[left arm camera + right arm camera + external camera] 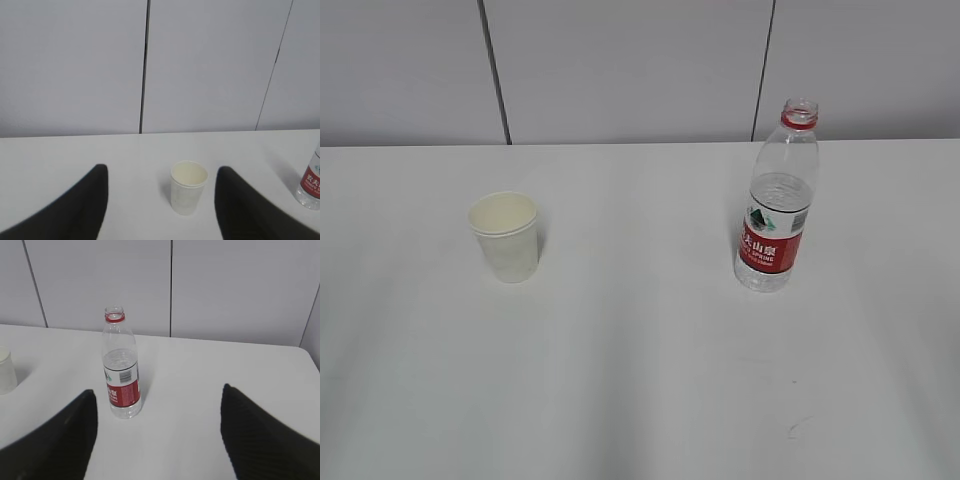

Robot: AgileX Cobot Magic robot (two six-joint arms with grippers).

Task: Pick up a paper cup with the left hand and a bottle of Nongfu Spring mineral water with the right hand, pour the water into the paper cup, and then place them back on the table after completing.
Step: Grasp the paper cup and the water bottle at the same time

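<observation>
Standing upright on the white table (640, 380), the paper cup (505, 236) sits to the left and the Nongfu Spring bottle (778, 200) well apart to the right, its cap off and a red ring around the neck. Water (778, 205) fills it to roughly two thirds (the red label wraps the lower part). The left hand (161, 200) has its fingers spread, the cup ahead between them, untouched. The right hand (157, 432) is spread wider, the bottle ahead, nearer its left finger.
</observation>
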